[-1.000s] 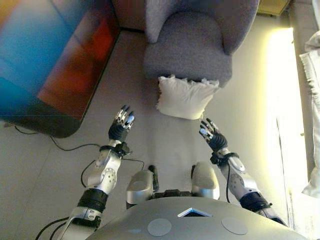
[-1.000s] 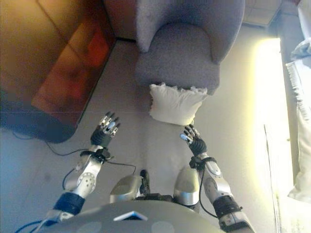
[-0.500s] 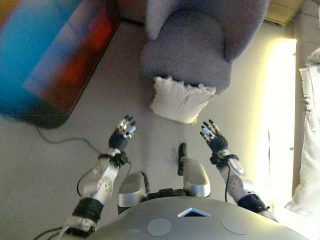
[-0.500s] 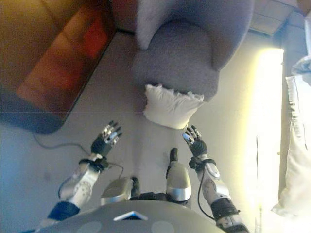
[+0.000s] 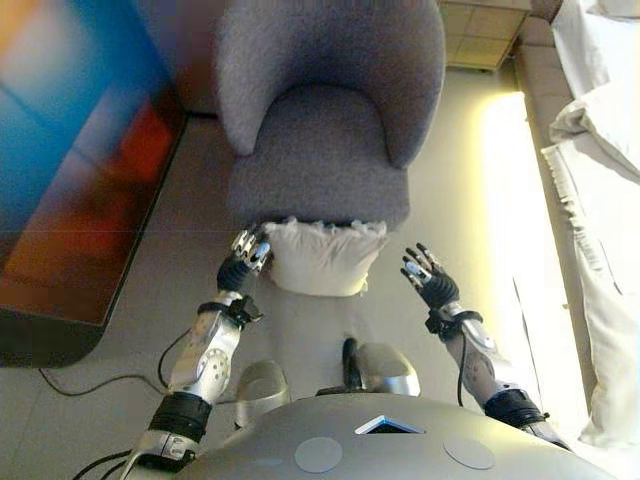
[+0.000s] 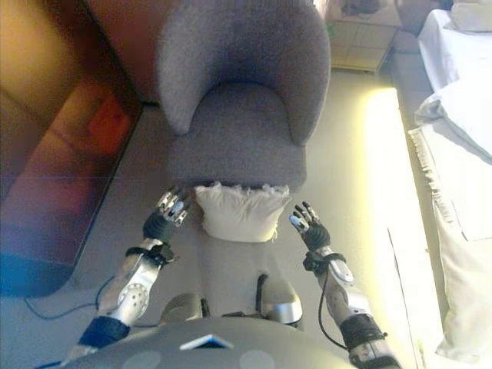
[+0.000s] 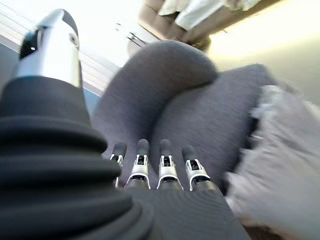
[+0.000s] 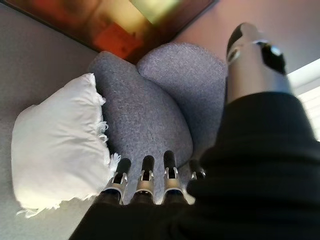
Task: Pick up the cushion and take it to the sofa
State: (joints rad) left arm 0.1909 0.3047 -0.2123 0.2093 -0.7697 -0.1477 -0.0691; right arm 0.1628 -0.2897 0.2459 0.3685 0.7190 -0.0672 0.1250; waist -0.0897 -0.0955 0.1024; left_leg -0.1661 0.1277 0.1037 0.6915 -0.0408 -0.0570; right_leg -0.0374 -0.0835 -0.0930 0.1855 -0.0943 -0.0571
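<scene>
Item: white square fabric cushion with frayed, fringed edges point(image 5: 318, 258). Position: standing on the grey floor point(image 5: 440, 200), leaning against the near front edge of the seat of the grey upholstered tub armchair point(image 5: 325, 120), roughly centred before it. Not lifted; held by neither hand.

Item: left hand point(image 5: 243, 262). Position: at the cushion's left edge, just beside it; contact cannot be judged from the head views, and the wrist view is blurred there. State: fingers point(image 7: 165, 165) extended and slightly spread, thumb apart, nothing gripped.

Item: right hand point(image 5: 428, 280). Position: right of the cushion, near it but clearly apart, with bare floor between. State: fingers point(image 8: 145, 180) straight and fanned, palm turned toward the cushion, nothing gripped.

Item: grey armchair. Position: far side of the cushion, curved backrest farthest away, seat bare.

Item: large dark glossy panel with blue and red-orange reflections point(image 5: 70, 160). Position: left of the armchair, along the floor.

Item: white bedding with fringed hem point(image 5: 600, 180). Position: far right, well apart from the cushion, draped down toward the floor.

Item: pale tiled patch point(image 5: 483, 35). Position: far right of the armchair's backrest.
</scene>
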